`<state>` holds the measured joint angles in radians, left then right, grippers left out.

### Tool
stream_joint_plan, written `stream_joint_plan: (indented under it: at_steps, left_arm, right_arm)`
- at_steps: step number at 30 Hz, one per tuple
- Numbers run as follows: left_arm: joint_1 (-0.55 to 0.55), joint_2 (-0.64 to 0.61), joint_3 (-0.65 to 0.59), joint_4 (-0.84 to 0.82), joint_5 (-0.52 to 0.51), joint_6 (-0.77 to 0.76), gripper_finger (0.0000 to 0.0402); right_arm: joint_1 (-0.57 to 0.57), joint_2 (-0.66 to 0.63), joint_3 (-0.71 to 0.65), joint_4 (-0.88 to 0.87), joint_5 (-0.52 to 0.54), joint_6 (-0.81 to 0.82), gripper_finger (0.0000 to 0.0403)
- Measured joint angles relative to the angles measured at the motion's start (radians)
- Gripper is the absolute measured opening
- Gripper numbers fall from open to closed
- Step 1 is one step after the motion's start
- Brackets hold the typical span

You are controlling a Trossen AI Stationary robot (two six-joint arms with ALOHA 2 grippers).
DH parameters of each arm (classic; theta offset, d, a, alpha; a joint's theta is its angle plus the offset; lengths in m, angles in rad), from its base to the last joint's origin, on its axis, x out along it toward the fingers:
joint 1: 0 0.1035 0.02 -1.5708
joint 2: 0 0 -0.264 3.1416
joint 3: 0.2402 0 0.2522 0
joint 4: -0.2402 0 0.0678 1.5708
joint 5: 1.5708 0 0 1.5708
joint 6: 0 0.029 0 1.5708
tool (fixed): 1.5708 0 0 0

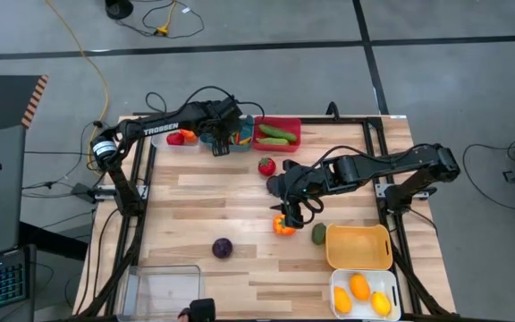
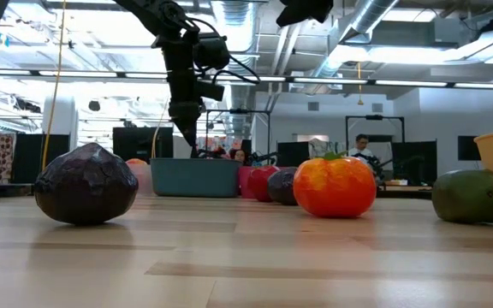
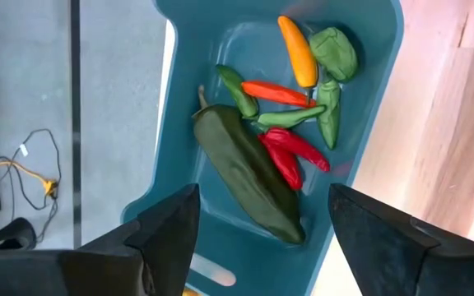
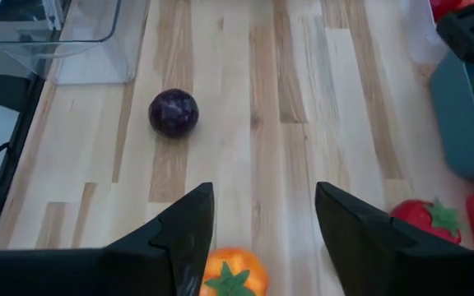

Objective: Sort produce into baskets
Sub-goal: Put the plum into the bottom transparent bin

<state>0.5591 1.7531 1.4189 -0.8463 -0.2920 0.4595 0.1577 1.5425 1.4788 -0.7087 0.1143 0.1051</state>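
Wide open plank in the middle of the counter (image 1: 240,201), and only the purple cabbage (image 1: 223,248) sits out there alone, well clear of everything. The clear bin (image 1: 162,291) waits at the near left corner, touching nothing. Down the right edge, the orange-yellow basket (image 1: 358,247) stands with the white basket (image 1: 365,293) just below it, three yellow-orange fruits inside the white one. A green avocado-like piece (image 1: 318,234) lies just beside the orange-yellow basket's left wall.

Right end effector (image 1: 286,213) hangs over the orange tomato-like fruit (image 1: 283,225), arm stretched in from the right edge with the elbow bent, wrist pointing toward the near left. In the right wrist view its fingers are spread, the fruit showing between them and nothing gripped. A red strawberry (image 1: 266,165) rests just beyond it.

Along the far edge, the left end effector (image 1: 220,143) hovers above the teal basket (image 3: 369,123), arm reaching across from the left post. Fingers parted, empty, the long dark green pepper (image 3: 245,177) lying below with small red, orange and green peppers. The red basket (image 1: 293,140) next door holds green pieces; red produce (image 1: 181,137) sits on the teal basket's other side.
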Motion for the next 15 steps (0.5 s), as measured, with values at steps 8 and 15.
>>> stream_joint_plan:
  at_steps: [8, 15]
  left_arm:
    - [0.0, 0.0, 0.0, 0.0, 0.0, 0.0, 0.0256]
    - [0.0, 0.0, 0.0, 0.0, 0.001, 0.0, 0.0256]
  right_arm:
    - [-0.01, 0.0, 0.0, -0.024, -0.003, 0.027, 0.0292]
    - [-0.01, 0.0, 0.0, -0.025, -0.003, 0.029, 0.036]
